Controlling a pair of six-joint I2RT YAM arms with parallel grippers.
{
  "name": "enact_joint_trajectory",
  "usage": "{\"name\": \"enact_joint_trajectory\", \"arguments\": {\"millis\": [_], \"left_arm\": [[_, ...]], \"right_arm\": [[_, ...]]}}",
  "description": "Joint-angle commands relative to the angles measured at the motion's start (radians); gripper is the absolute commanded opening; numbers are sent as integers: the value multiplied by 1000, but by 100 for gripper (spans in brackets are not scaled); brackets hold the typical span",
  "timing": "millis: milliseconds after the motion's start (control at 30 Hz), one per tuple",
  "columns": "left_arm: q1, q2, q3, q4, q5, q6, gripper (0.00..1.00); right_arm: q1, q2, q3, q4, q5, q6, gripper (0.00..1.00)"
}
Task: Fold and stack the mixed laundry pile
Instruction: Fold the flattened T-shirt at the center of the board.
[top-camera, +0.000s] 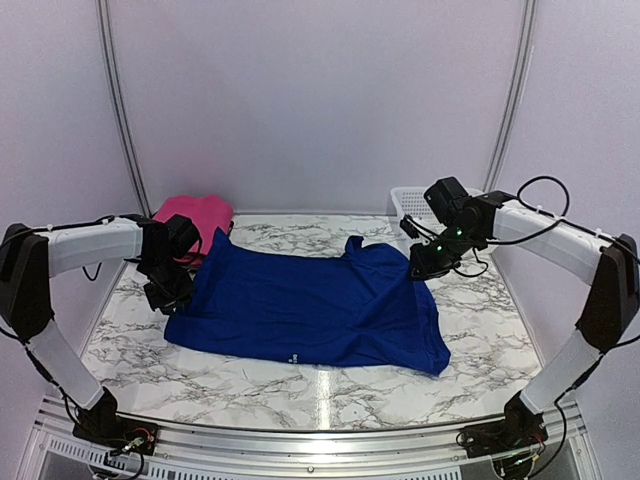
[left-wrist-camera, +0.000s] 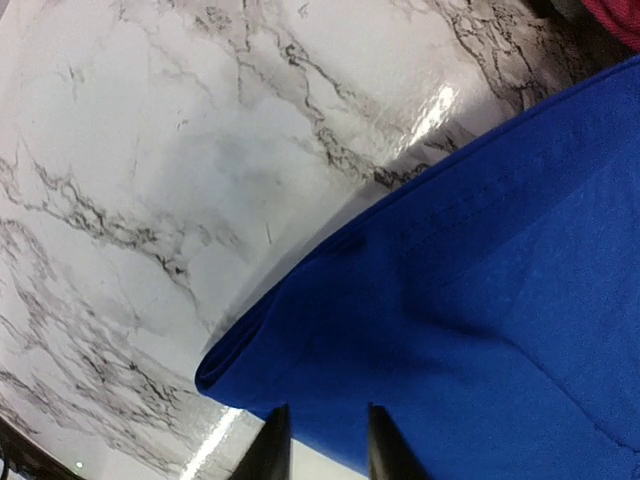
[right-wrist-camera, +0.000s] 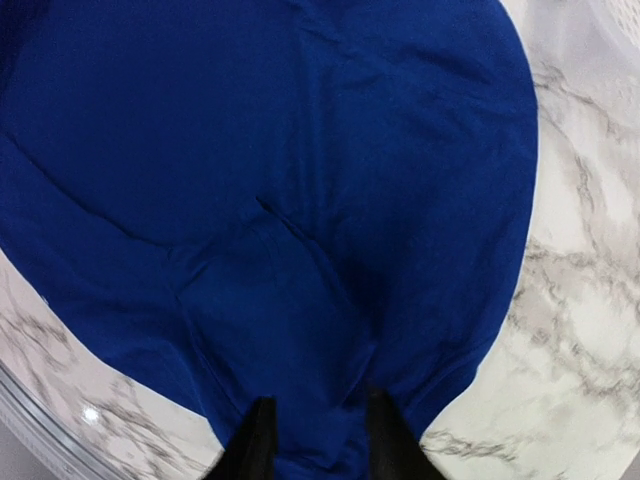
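Your left hand (left-wrist-camera: 325, 415) and right hand (right-wrist-camera: 320, 400) are a bit open, so pinch the soft, floppy blue cloth (top-camera: 310, 305) (it slips) at the edge under each.

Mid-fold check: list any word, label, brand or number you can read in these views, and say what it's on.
No text can be read in any view.
Small white mark on the royal blue garment, near its front hem: too small to read; it may be a label.
Pink garment, white mesh basket, marble table: no print visible.
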Motion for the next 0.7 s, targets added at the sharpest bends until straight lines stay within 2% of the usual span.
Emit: {"name": "enact_joint_trajectory", "arguments": {"millis": [0,33,100,133,333,467,667], "left_arm": [[38,6,34,19,-1,76,52],[46,-15,34,19,-14,100,67],[63,-71,23,19,-32,143,92],[75,-102,10,18,-29,162,98],[95,-212,-142,36,82,239,99],[94,-237,-220,60,127,257,99],[95,-273,-316,131,212,262,99]], "right_arm": [[-60,-9,55,0,-36,37,45],[-86,-44,28,3,-72,53,54],[-128,-123,-46,16,-155,90,63],[-134,-164,-92,23,-196,104,65],[-126,-348,-386,55,-416,199,57],[-109,-418,-501,63,-434,218,54],[-26,-389,-584,97,-357,220,55]]}}
